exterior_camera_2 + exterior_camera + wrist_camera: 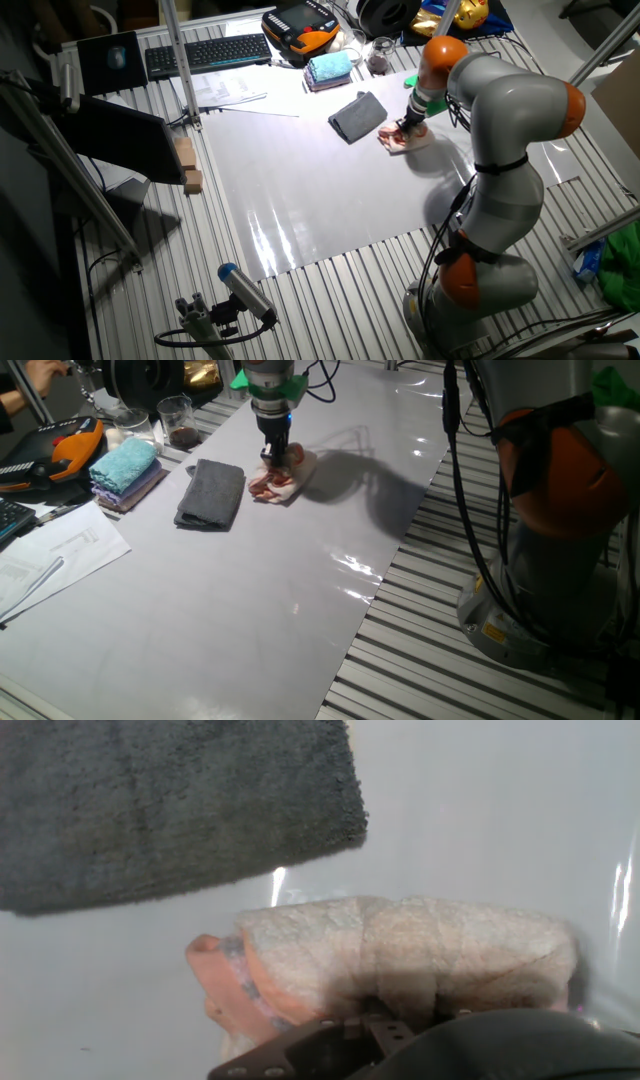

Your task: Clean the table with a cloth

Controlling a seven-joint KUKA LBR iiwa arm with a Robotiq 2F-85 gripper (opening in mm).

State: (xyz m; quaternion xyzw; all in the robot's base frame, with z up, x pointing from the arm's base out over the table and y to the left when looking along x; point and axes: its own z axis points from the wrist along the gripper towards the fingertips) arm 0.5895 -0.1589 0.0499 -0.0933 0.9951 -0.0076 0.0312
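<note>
The end effector [275, 457] presses down on the cloth [277, 478], apparently pinching it, on the bench [250, 590]. A dark grey cloth [211, 493] lies just beside at nine o'clock.

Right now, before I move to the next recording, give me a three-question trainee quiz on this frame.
1. True or false: the gripper is down on the pink cloth.
2. What lies directly beside that cloth: A) dark grey cloth B) keyboard C) glass?
3. Fill in: the teal towel rests on a ____ of folded cloths.

Key: 1 true; 2 A; 3 stack.
</note>
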